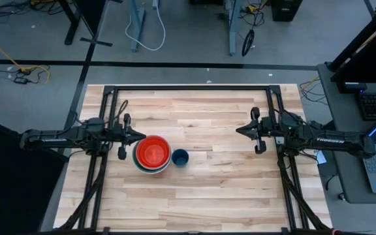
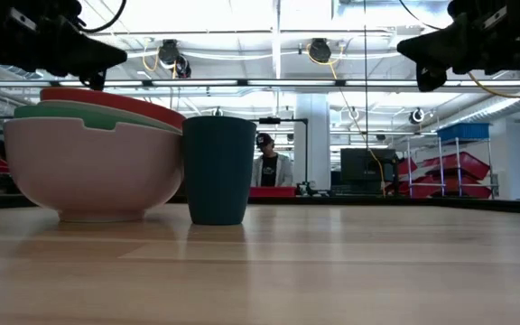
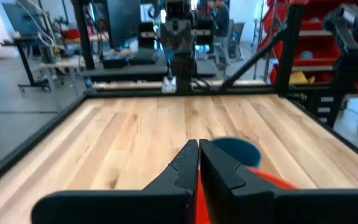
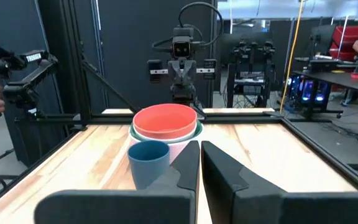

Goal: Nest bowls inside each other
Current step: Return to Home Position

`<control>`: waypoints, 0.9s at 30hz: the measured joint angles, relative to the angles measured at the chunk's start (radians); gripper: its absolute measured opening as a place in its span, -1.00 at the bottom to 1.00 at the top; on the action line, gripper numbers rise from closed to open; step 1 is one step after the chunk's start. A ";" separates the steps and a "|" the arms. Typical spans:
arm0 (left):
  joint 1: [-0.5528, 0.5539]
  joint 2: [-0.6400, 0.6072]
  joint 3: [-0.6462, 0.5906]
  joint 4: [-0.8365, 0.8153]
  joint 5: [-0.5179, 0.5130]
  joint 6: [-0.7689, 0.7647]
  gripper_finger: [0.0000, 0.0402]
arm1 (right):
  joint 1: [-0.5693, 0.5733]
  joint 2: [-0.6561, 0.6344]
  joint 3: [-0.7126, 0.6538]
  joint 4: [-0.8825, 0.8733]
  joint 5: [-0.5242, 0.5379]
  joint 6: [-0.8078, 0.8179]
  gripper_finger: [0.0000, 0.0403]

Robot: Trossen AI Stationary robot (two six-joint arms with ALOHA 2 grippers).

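red bowl point(image 1: 153, 151) | green bowl point(image 2: 79, 118) | white bowl point(image 2: 88, 171) | dark blue cup point(image 1: 180, 157) | pale wood-grain table point(image 1: 227, 189)

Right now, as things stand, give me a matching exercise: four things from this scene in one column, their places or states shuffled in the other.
Things:
1. large white round plastic bowl
2. small dark blue plastic cup
3. left end effector
4. right end effector

Places or states:
A. shut, raised, far across from the nest of bowls
B. outermost in the nest, resting on the wooden table
C. shut, raised, close by the nest's rim
D. upright, just beside the nest

Pairs: 1-B, 2-D, 3-C, 4-A.
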 joint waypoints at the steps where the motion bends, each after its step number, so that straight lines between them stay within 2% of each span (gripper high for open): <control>1: 0.000 0.000 0.000 -0.009 0.000 0.001 -1.00 | 0.000 0.005 0.000 0.000 -0.005 0.001 -1.00; 8: 0.000 -0.035 0.000 -0.092 0.004 0.008 -1.00 | 0.024 0.009 0.000 -0.005 -0.023 0.001 -1.00; 17: 0.000 -0.163 -0.014 -0.164 0.003 0.022 -1.00 | 0.061 0.009 0.000 -0.048 -0.023 0.020 -1.00; 23: 0.000 -0.258 -0.111 -0.113 0.002 -0.046 -1.00 | 0.065 0.009 0.000 -0.049 -0.023 0.029 -1.00; 27: 0.000 -0.281 -0.133 -0.065 -0.002 -0.046 -1.00 | 0.065 0.009 0.000 -0.049 -0.022 0.047 -1.00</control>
